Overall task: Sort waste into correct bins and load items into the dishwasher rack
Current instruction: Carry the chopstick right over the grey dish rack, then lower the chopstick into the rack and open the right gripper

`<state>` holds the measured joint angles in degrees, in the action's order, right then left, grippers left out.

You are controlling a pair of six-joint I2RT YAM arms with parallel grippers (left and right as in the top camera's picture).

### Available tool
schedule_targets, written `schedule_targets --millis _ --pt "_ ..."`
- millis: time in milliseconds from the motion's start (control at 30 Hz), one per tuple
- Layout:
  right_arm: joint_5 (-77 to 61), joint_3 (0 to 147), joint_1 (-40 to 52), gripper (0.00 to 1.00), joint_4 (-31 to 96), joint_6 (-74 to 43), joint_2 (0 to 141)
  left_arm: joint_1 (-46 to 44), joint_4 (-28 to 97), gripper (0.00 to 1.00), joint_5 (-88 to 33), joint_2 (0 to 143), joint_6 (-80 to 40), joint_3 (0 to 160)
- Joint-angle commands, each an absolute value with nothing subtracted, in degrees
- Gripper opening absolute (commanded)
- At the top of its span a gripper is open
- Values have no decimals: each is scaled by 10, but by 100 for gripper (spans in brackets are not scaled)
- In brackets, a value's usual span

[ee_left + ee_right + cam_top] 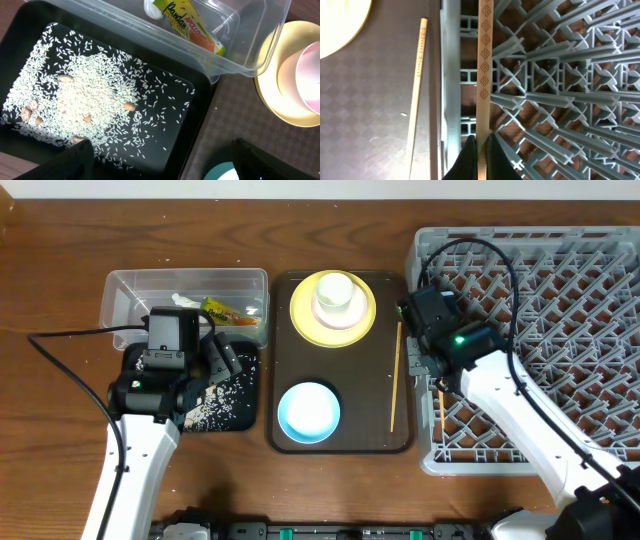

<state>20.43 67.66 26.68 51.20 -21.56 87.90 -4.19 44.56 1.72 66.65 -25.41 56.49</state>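
Chopstick [484, 75] clamped in right end effector [480, 146] — wrist view crops both ends.

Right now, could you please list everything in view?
dishwasher rack: one, grey, right
serving tray: one, brown, centre
plate: one, yellow, serving tray's back
cup: one, white-pink, on plate
bowl: one, blue, serving tray's front
chopsticks: two, wooden, one on serving tray, one held at rack
clear tub: one, back left
wrapper: one, green-yellow, in tub
paper wad: one, white, in tub
black tray: one, front left
rice grains: many, white, black tray
left gripper: open, over black tray
right gripper: shut on chopstick
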Motion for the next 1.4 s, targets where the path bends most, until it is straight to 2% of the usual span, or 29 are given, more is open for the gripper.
schedule_targets --millis 0,833,1367 --pt "209 672 254 1 512 -207 873 -39 445 90 24 669 -248 561" --pt "210 594 243 1 416 -192 873 -39 445 90 24 669 -249 561" --pt "210 592 243 1 406 -176 873 -39 445 90 24 669 -248 561"
